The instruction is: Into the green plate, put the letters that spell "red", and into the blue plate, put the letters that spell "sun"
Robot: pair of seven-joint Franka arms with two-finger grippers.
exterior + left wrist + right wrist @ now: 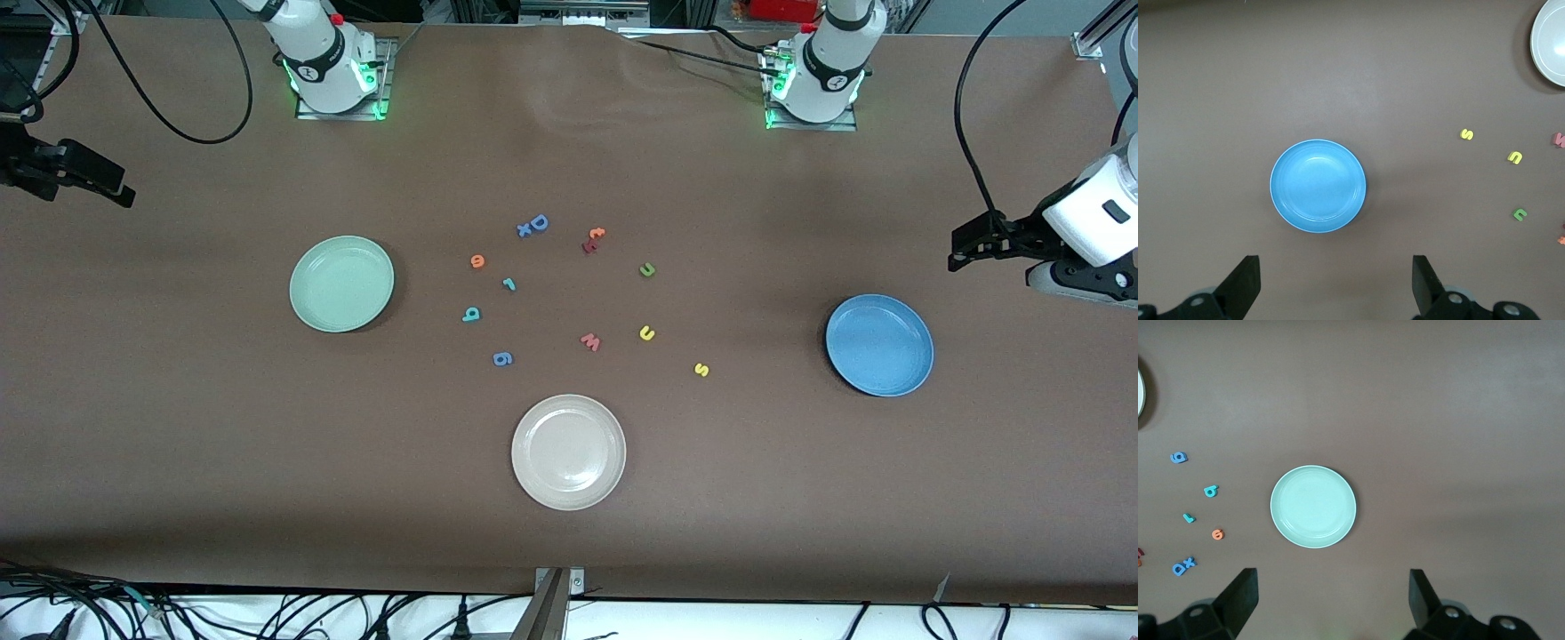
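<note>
We see both arms waiting high at the table's two ends. The left gripper [1335, 283] hangs over bare table just past the rim of the blue plate [879, 345], fingers spread wide with nothing between them. The right gripper [1331, 600] hangs over bare table at the right arm's end, near the green plate [341, 284], its fingers likewise wide apart and empty.

Both plates lie empty, each ringed by open brown table [178, 444] (plenty of room on every side). The letters sit loosely scattered between them, mostly apart from one another.

Toward the green plate lie the orange "e" [477, 261], the teal "r" [508, 284] and the teal "d" [471, 314], the "e" farthest from the front camera and the "d" nearest. Toward the blue plate lie the green "n" [647, 269], the yellow "u" [647, 333] and the yellow "s" [701, 370], the "s" closest to that plate's edge.

Among them we count a blue "D" [538, 222] touching a small blue "x" [524, 230], a blue "g" [502, 358], a pinkish "w" [590, 341] and two small red-orange letters [593, 239] pressed together. A beige-white plate [568, 452] sits nearest the front camera, clear of the letters.
</note>
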